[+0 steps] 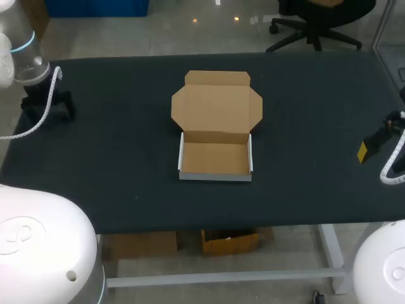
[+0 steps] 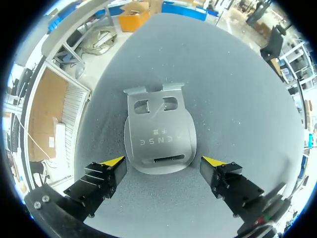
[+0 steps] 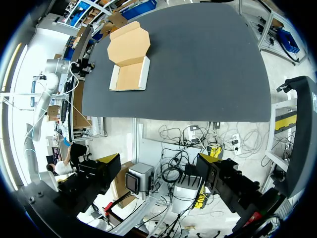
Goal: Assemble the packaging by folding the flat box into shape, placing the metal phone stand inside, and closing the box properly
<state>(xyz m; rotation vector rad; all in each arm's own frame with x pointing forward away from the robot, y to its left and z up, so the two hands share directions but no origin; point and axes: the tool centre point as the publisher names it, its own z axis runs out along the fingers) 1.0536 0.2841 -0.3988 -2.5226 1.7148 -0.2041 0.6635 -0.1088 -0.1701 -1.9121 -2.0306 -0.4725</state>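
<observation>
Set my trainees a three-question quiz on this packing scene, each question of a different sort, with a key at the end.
1. True or false: the grey metal phone stand already lies inside the brown cardboard box.
2. The left tool is: A) open, at the stand; B) shut on the stand; C) shut on the box.
3. Fill in: the box's lid lies ____.

Key: 1 false; 2 A; 3 open.

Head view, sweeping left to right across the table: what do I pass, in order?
left arm → open cardboard box → right arm. The metal phone stand shows only in the left wrist view, between that arm's open jaws.
</observation>
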